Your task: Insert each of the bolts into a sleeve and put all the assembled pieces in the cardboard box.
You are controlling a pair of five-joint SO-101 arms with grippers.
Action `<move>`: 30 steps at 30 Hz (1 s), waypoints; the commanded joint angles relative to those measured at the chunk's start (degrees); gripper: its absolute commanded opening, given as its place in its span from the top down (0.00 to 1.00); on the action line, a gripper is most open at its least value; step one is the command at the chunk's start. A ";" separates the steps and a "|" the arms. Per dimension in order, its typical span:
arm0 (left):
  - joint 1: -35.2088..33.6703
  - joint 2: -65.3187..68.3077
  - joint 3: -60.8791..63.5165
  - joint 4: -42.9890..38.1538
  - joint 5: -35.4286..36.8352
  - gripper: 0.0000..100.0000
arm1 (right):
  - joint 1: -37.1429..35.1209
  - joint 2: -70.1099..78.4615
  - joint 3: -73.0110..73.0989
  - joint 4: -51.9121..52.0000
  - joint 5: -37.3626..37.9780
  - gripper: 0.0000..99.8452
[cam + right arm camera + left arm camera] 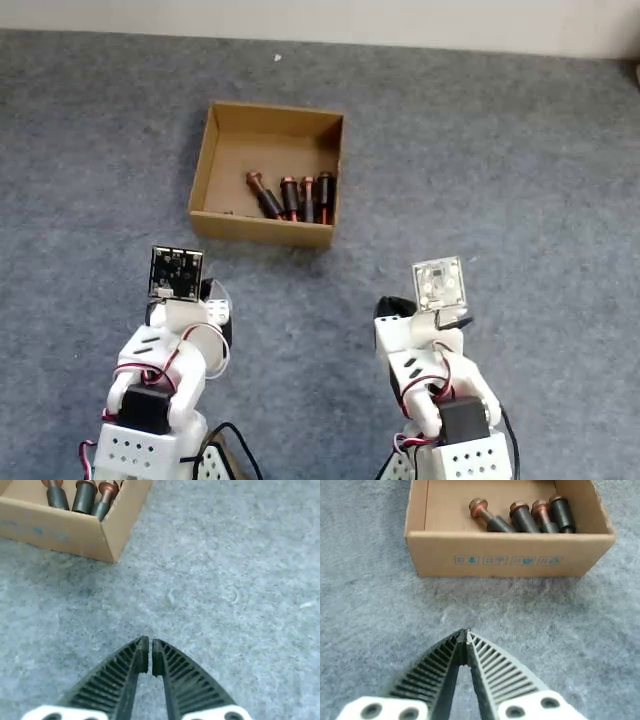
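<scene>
Lying side by side in the right half of the cardboard box (262, 229), upper centre of the high view, four assembled pieces (291, 197) show copper bolt heads and dark sleeves. Both arms sit low in that frame, apart from the box, over grey carpet (500, 150). The left gripper (466, 633) has its fingers pressed together, holding nothing. The right gripper (150, 645) is likewise empty, its tips almost touching.
</scene>
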 commanded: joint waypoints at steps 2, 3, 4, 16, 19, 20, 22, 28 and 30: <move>-0.48 -0.31 1.27 4.13 -2.20 0.99 | 0.48 0.13 6.99 6.46 0.35 0.99; -0.48 -0.31 1.27 5.27 -3.87 0.99 | 0.48 0.13 6.99 8.31 0.35 0.99; -0.48 -0.40 1.27 6.51 -5.98 0.99 | 0.48 -0.13 6.99 10.24 0.35 0.99; -0.57 -0.40 1.27 19.60 -10.90 0.99 | 0.84 -0.31 6.99 15.78 0.62 0.99; -0.57 -0.40 1.27 20.48 -10.90 0.99 | 0.84 -0.31 6.99 15.78 0.62 0.99; -0.57 -0.40 1.27 20.48 -10.81 0.99 | 0.84 -0.31 6.99 15.78 0.62 0.99; -0.57 -0.40 1.27 20.48 -10.81 0.99 | 0.84 -0.31 6.99 15.78 0.62 0.99; -0.48 -0.40 1.27 20.48 -10.81 0.99 | 0.84 -0.31 6.99 15.78 0.62 0.99; -0.48 -0.40 1.27 20.48 -10.81 0.99 | 0.84 -0.31 6.99 15.78 0.62 0.99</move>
